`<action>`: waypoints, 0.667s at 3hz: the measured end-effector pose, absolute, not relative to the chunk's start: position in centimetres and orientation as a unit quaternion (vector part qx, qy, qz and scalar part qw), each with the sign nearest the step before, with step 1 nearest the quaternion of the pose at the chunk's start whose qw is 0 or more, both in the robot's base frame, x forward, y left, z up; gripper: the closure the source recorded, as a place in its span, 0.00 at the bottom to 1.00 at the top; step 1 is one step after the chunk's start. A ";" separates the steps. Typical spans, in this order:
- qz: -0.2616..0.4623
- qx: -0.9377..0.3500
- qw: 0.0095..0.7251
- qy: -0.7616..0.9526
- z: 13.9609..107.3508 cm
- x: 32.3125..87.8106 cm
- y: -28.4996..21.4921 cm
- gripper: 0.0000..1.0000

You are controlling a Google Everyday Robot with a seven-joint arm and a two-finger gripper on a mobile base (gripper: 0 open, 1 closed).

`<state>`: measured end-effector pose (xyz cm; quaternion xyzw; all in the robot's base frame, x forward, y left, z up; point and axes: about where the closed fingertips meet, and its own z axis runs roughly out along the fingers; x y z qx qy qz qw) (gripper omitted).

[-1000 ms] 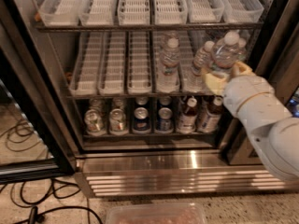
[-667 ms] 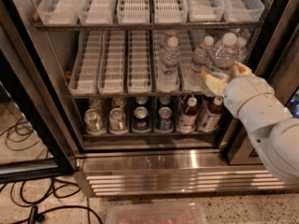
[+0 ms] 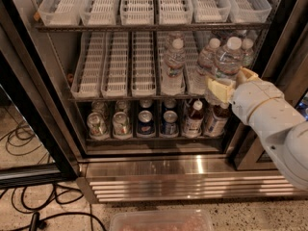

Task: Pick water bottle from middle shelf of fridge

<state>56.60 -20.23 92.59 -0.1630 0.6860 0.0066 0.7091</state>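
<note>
Camera view: the hand (image 3: pixel 229 80) pinches a water bottle (image 3: pixel 227 57) at the right end of the middle shelf (image 3: pixel 115 98) of the fridge (image 3: pixel 159 168). The grasp looks made, so the next move is to lift slightly and draw it straight out, clear of neighbouring bottles (image 3: pixel 207 61).

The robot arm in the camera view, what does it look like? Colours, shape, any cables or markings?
The arm is bulky, with smooth rounded white shells split by thin seams. Its end effector, closed around a water bottle at the right end of the middle shelf, has pale cream-yellow fingers. No cables, markings or labels show on it.
</note>
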 end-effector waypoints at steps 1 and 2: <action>0.053 -0.167 0.686 0.706 96.6 56.3 -19.4 1.00; 0.060 -0.189 0.665 0.720 98.7 55.6 -21.9 1.00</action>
